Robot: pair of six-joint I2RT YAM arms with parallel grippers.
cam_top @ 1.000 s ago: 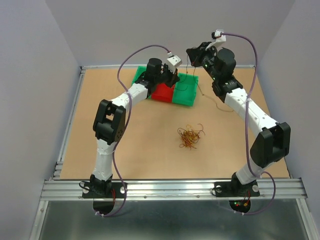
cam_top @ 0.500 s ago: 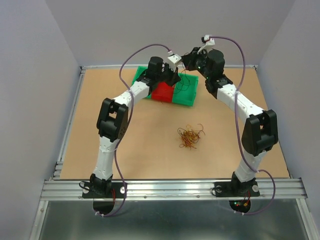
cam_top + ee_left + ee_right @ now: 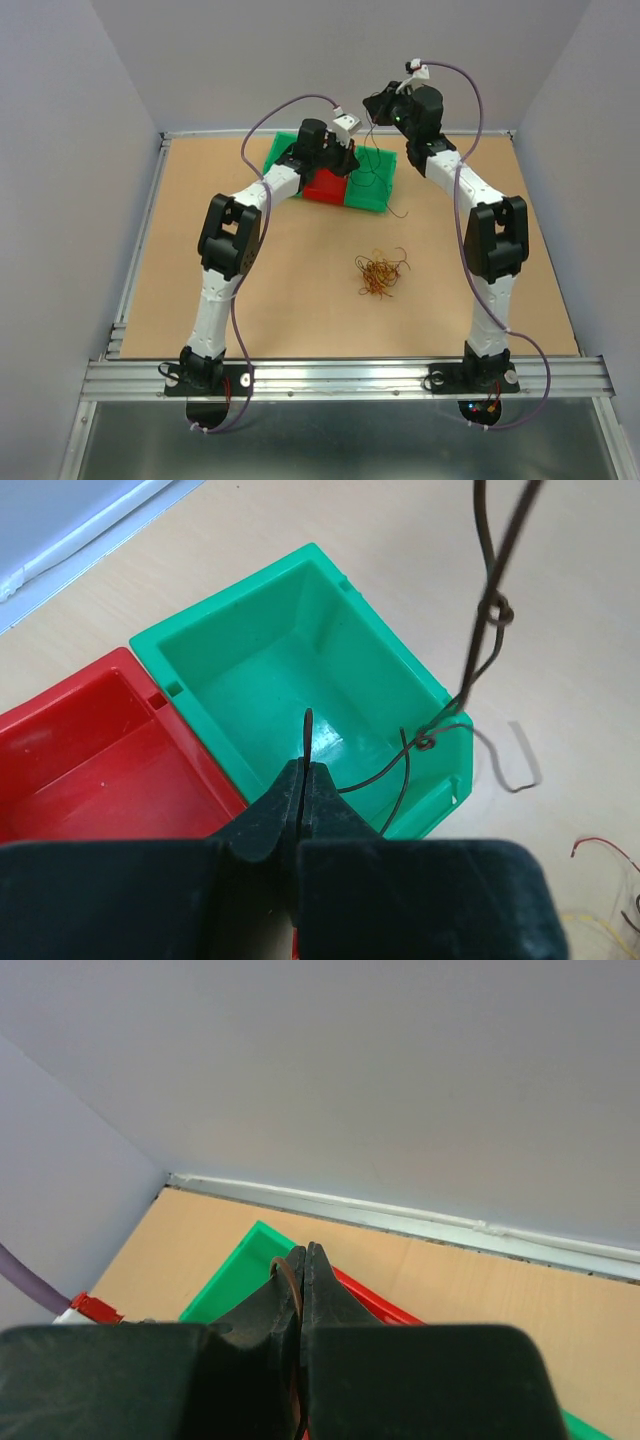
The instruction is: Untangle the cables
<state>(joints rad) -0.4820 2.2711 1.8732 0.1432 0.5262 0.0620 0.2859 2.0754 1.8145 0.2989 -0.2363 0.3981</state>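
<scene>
A: Logging left gripper (image 3: 305,768) first: fingers pressed together, pinched on a dark strand (image 3: 494,611), poised over the seam between red bin (image 3: 90,765) and green bin (image 3: 270,695). Agree?

B: Agreed. Followed the strand from the pinch: out to the right, over the green bin's near corner through a small loop, up through a second knot, then off the top edge of the left wrist view. Cannot tell whether one strand or several hooked together.

A: Noted. Right gripper (image 3: 303,1256)?

B: Closed too, fingers touching, nipping a brownish length of dark strand between them. Held high over the bins' far right end in the top view. Strand seen dropping from there across the green bin and ending on the table (image 3: 300,270) just beside it.

A: Checked bin layout: red bin touching green bin on one side, second green bin (image 3: 280,152) on the other, all three in a row at the far middle of the table.

B: Matches. Other cables?

A: Found as a curly tangle of cables (image 3: 380,275), orange, yellow and red, lying on the table nearer the arm bases, well apart from the bins, between the two arms. Also spotted a red strand (image 3: 600,841) at the lower right corner of the left wrist view, on the table.
</scene>
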